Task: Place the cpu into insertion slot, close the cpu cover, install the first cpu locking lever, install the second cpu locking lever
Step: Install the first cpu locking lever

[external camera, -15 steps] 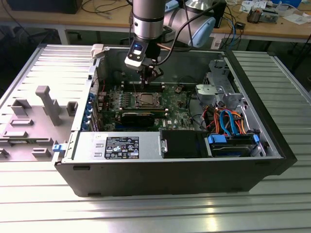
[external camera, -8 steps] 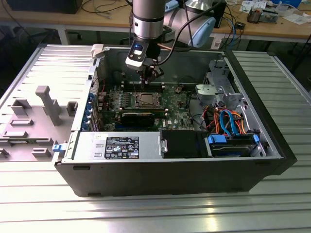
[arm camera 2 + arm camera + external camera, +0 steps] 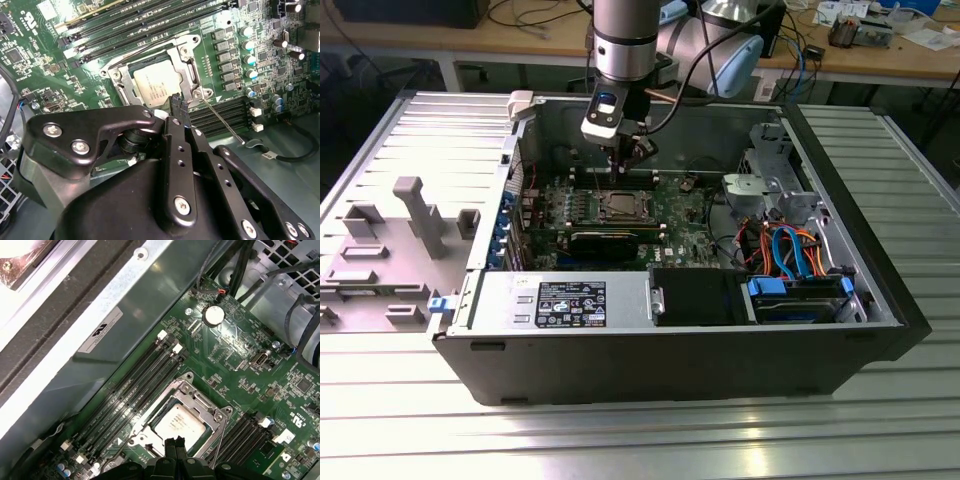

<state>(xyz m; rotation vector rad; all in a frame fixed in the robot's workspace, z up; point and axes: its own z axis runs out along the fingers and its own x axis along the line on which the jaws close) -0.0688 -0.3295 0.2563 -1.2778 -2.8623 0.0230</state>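
The cpu [image 3: 156,85], a dull silver square, lies in the insertion slot [image 3: 118,84] on the green board. The cpu cover [image 3: 189,75] is down around it as a silvery frame. In the first wrist view I see the cpu [image 3: 180,422] framed by the cover [image 3: 201,402]. A thin wire locking lever [image 3: 223,121] sticks out from one socket corner over the black memory slots. My gripper [image 3: 177,102] hangs just above the socket's edge beside that lever, fingers shut together on nothing. In the exterior view the gripper [image 3: 623,165] hovers over the socket [image 3: 620,205] inside the open case.
Long black memory slots [image 3: 135,385] flank the socket on two sides. The case wall [image 3: 545,130] rises close behind the arm. A power supply [image 3: 570,300] sits at the case front, and coloured cables [image 3: 790,255] and a drive cage [image 3: 775,180] fill the exterior view's right.
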